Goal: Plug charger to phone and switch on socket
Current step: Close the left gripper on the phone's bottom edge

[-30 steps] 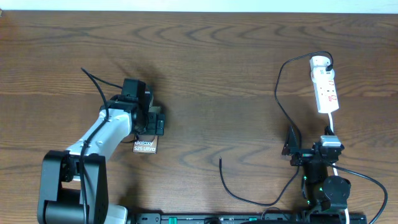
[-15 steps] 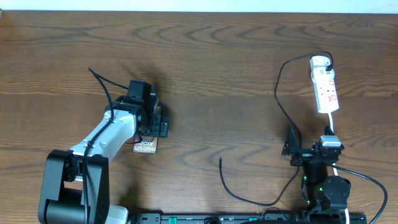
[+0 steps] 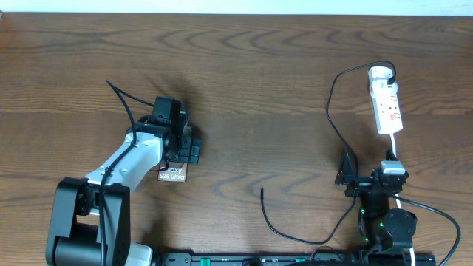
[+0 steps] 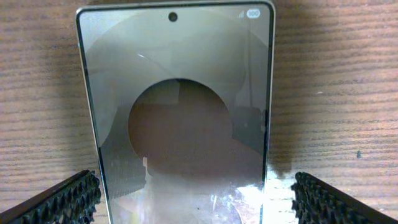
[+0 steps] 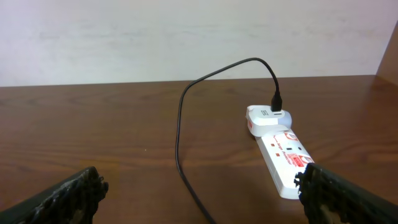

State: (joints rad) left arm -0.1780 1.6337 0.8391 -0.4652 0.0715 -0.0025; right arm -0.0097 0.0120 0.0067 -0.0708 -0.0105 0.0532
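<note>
Step likely: secure phone. Left claw wide open, phone between its jaws, flat on table. Best: centre on long edges, close gently, leave port end free. Phone: glossy dark screen, pale rim, punch-hole camera at far end. Right claw open; socket ahead-right of it.

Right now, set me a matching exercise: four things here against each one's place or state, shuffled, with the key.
1. phone
2. charger
3. socket
4. right gripper

A. white, on the right side of the table
B. open, empty, facing the socket
C. flat, below the open left gripper
D. black, free tip lying loose on the table

Pairs: 1-C, 2-D, 3-A, 4-B
</note>
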